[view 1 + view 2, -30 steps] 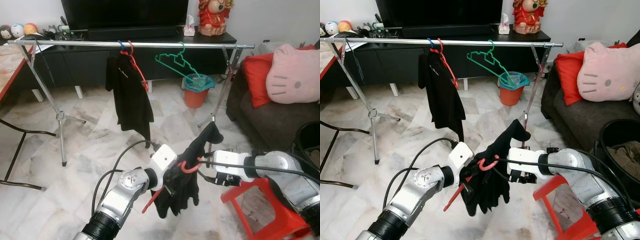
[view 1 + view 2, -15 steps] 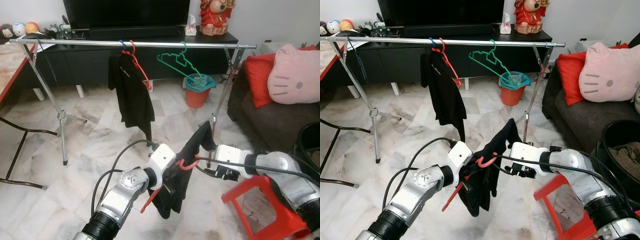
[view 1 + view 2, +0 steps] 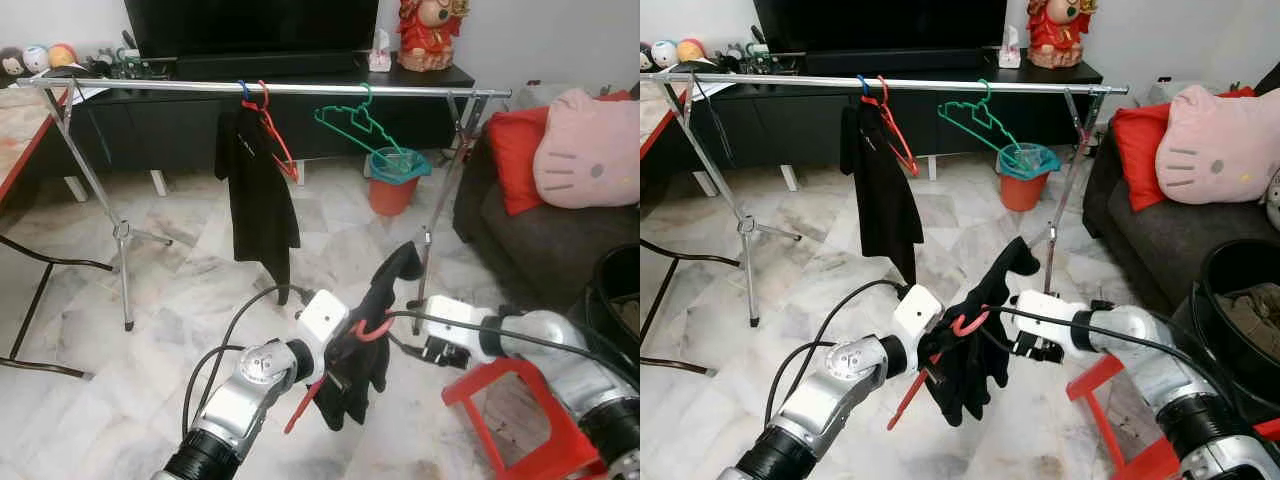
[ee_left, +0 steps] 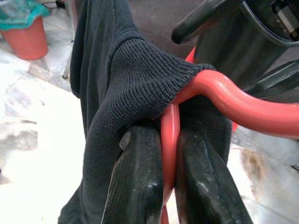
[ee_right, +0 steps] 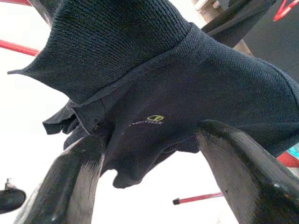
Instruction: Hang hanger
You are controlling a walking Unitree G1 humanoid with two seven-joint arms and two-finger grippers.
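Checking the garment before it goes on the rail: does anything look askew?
Yes. The black shirt sits bunched on the red hanger, not spread, one end sticking up. The left gripper clamps the hanger.

arms: silver, jointed | wrists: white box housings | cables: black, looping | hand fingers (image 4: 140, 182): long, black

Along the far wall we see a dark TV (image 3: 250, 25) on a low black cabinet (image 3: 300, 110), with a red figurine (image 3: 428, 33) at its right end. An orange bin (image 3: 394, 183) with a teal liner stands on the marble floor (image 3: 180, 270). At right, a dark sofa (image 3: 540, 240) holds a red cushion (image 3: 515, 150) and a pink cat-face pillow (image 3: 590, 145), and a red stool (image 3: 530, 420) stands near us.
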